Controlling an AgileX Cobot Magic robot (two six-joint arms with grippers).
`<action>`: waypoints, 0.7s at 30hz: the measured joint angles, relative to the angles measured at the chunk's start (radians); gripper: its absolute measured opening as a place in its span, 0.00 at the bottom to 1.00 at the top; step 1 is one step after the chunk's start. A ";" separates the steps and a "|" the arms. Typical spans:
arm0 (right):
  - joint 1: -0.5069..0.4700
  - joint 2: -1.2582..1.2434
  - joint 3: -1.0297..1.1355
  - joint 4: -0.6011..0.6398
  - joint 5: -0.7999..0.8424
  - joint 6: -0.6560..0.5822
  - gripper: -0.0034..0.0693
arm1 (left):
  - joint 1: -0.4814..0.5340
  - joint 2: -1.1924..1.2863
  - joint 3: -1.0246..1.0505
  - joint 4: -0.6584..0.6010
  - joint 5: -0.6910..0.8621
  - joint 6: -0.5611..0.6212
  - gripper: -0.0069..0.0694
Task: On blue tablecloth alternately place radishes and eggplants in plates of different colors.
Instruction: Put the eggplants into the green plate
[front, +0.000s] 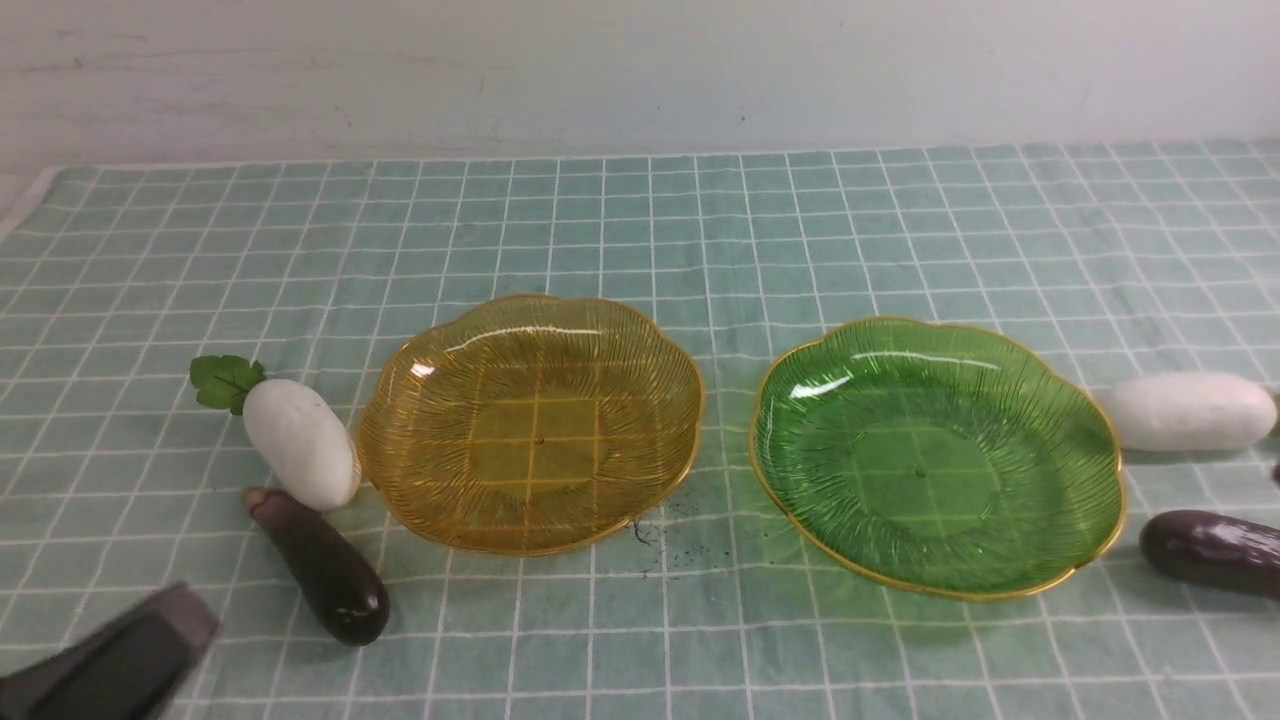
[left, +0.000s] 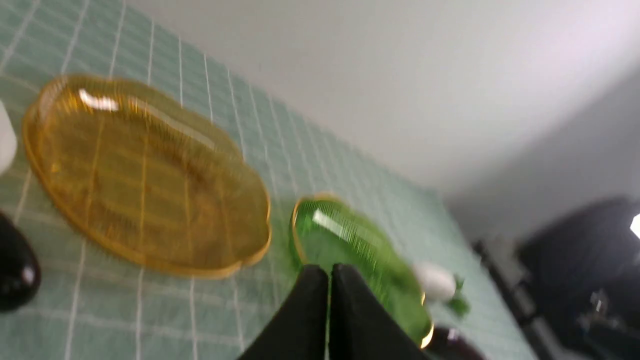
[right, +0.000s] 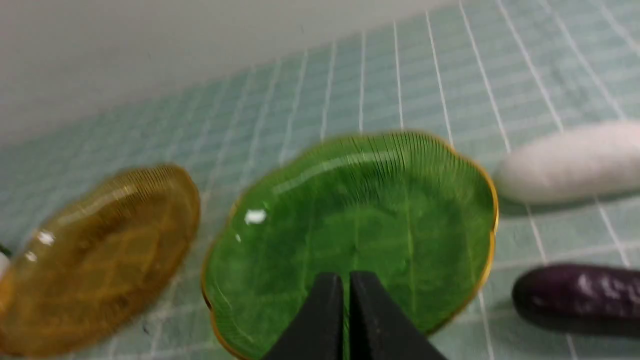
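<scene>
Translucent ribbed plastic with scalloped gold rims, the amber plate (front: 530, 425) and green plate (front: 935, 455) sit side by side on the blue tablecloth (front: 700, 230). The white left radish (front: 300, 443) lies just beside the amber rim, with the glossy dark left eggplant (front: 320, 565) nearer the robot. The right radish (front: 1190, 410) and right eggplant (front: 1215, 550) lie right of the green plate. The left gripper (left: 328, 280) is clenched on nothing, near the left eggplant but apart from it. The right gripper (right: 346, 282), likewise pinched together with nothing in it, points across the green plate.

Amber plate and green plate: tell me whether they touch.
Apart. The front view shows a strip of blue tablecloth running between the amber plate and the green plate.
</scene>
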 joint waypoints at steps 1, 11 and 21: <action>0.000 0.032 -0.007 -0.012 0.010 0.014 0.06 | 0.000 0.021 -0.003 0.002 0.021 0.010 0.08; -0.153 0.633 -0.318 -0.432 0.130 0.674 0.08 | 0.000 0.380 -0.011 0.025 0.228 0.154 0.08; -0.294 0.941 -0.567 -0.388 0.432 0.748 0.09 | 0.000 0.398 -0.011 0.027 0.233 0.163 0.09</action>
